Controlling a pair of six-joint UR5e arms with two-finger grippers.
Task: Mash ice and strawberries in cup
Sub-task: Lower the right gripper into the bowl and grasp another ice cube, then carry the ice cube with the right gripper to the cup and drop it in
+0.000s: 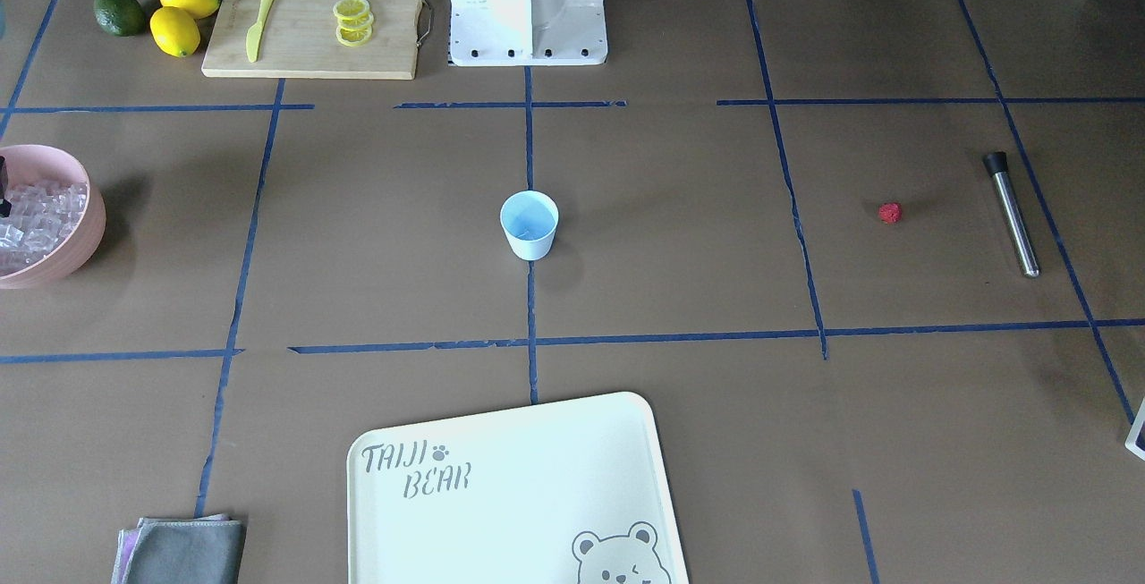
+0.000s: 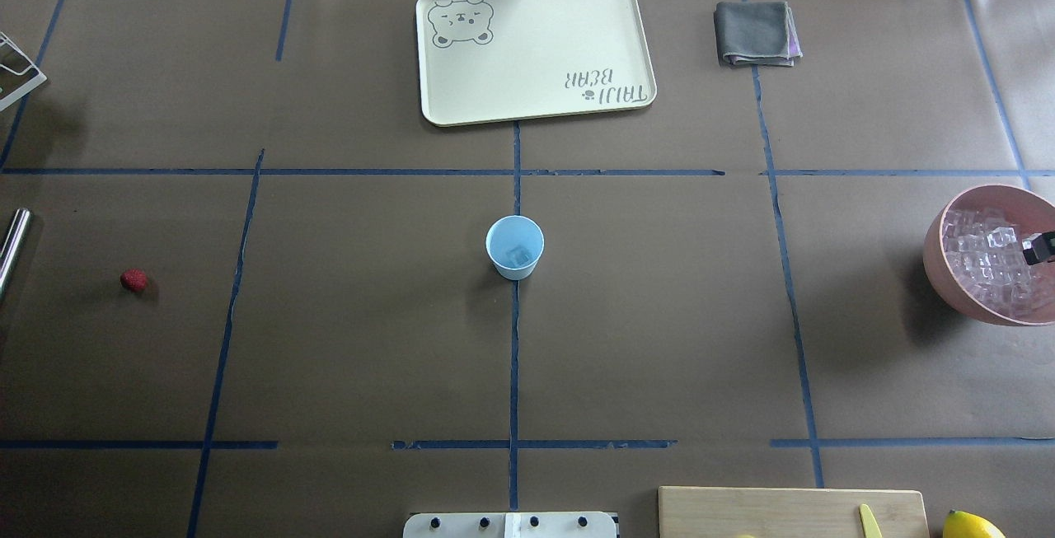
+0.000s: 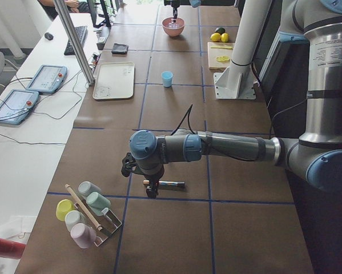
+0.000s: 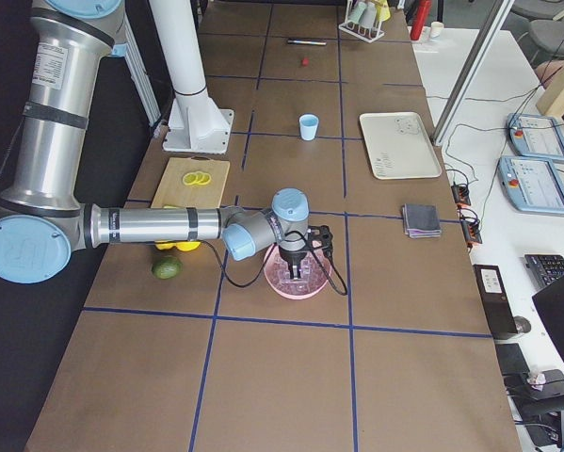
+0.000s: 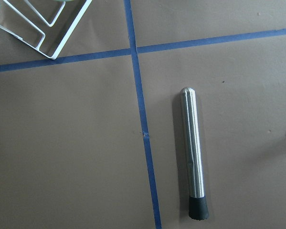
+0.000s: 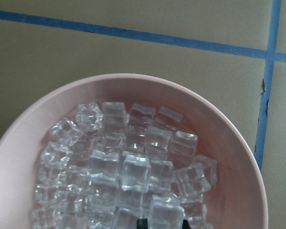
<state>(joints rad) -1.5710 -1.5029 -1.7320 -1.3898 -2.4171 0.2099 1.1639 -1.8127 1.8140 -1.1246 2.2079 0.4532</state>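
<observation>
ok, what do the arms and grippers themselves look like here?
Both look alike. The left arm and right arm are silver-grey tubes with dark grey joint housings and light blue round end caps. One large cap on the right arm bears an embossed logo that is hard to read. A black cable loops loosely near each wrist. The left gripper and right gripper are small and black.
</observation>
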